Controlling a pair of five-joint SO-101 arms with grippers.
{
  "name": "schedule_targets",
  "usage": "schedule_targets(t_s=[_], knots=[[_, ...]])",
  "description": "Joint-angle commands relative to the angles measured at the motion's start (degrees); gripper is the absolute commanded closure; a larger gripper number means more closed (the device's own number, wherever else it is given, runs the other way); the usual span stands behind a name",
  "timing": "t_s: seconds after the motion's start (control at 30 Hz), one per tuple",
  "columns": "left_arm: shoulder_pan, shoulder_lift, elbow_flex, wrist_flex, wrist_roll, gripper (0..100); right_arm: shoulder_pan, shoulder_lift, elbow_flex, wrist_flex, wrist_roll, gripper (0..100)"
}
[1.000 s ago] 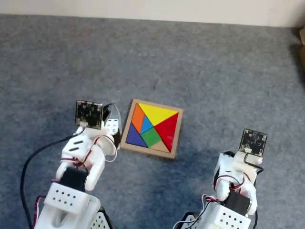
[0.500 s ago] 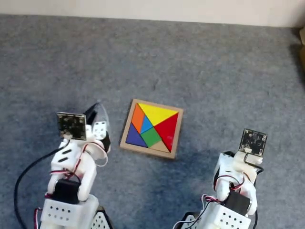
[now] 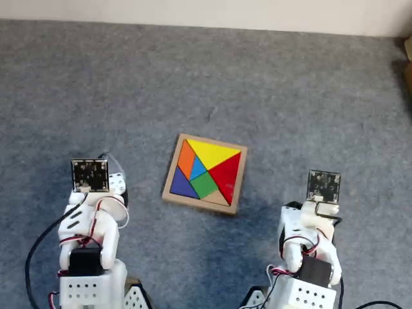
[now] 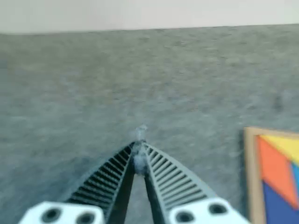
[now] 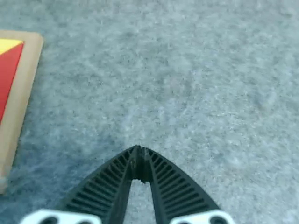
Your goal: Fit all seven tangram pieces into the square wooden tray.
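Note:
The square wooden tray [image 3: 169, 187] lies mid-table, turned slightly. It holds the orange [image 3: 186, 158], yellow [image 3: 214, 153], red [image 3: 227, 174], light blue [image 3: 197, 168], green [image 3: 205, 185] and dark blue [image 3: 181, 185] pieces, fitted flat. A pale triangle [image 3: 215, 199] fills the near corner. My left gripper [image 4: 139, 141] is shut and empty over bare carpet, left of the tray's edge [image 4: 248, 172]. My right gripper [image 5: 139, 154] is shut and empty too, over carpet right of the tray rim [image 5: 19, 107]. Both arms [image 3: 90, 219] [image 3: 308, 228] sit near the front edge, apart from the tray.
Grey carpet [image 3: 277, 96] covers the table all around the tray. A pale wall strip [image 3: 206, 13] runs along the far edge. A brownish object [image 3: 408, 48] pokes in at the far right edge.
The left arm has pulled back from beside the tray, toward the left and the front. The right arm has shifted a little to the left. The tray and pieces have not moved.

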Motion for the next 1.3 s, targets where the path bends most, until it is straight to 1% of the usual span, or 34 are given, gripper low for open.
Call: schedule_targets(t_s=[0.0, 0.1, 0.3, 0.4, 0.53, 0.6, 0.67, 0.77, 0.9, 0.97, 1.03, 1.17, 1.27], knots=[[-2.4, -0.3, 1.2, 3.4, -1.0, 100, -0.9, -0.7, 5.4, 0.5, -6.6, 99.3], [-2.2, -0.3, 1.2, 8.9, -1.1, 100, -0.9, -0.3, 5.4, 0.6, -11.7, 99.3], [-2.5, -0.3, 1.2, 19.5, -1.1, 100, -0.9, -0.3, 5.4, 6.5, -9.3, 99.3], [-2.5, -0.3, 1.2, 26.5, -1.1, 100, -0.6, -0.5, 5.4, 8.4, -6.8, 99.3], [-2.5, -0.3, 1.2, 32.4, -1.1, 100, -0.4, -0.4, 5.4, 10.5, 0.7, 99.3], [-2.5, -0.3, 1.2, 33.5, -1.1, 100, 1.3, -0.5, 5.4, 10.7, 3.8, 99.3], [-2.5, -0.3, 1.2, 34.1, -1.1, 100, 3.9, -0.5, 5.4, 10.8, 5.2, 99.3], [-2.5, -0.3, 1.2, 36.0, -1.1, 100, 8.0, -0.6, 5.4, 10.8, 5.3, 99.3], [-2.5, -0.3, 1.2, 36.1, -1.0, 100, 13.3, -0.6, 5.4, 10.8, 5.2, 99.3], [-2.5, -0.3, 1.2, 36.1, -1.0, 100, 13.6, -0.6, 5.4, 10.8, 5.0, 99.3], [-2.5, -0.3, 1.2, 36.1, -1.0, 100, 12.2, -0.3, 5.4, 10.7, 4.2, 99.3], [-2.5, -0.3, 1.2, 36.1, -1.0, 100, 10.8, -0.7, 5.4, 10.6, -1.8, 99.3], [-2.5, -0.3, 1.2, 36.1, -1.0, 100, 10.4, -0.7, 5.4, 10.6, -1.9, 99.3]])
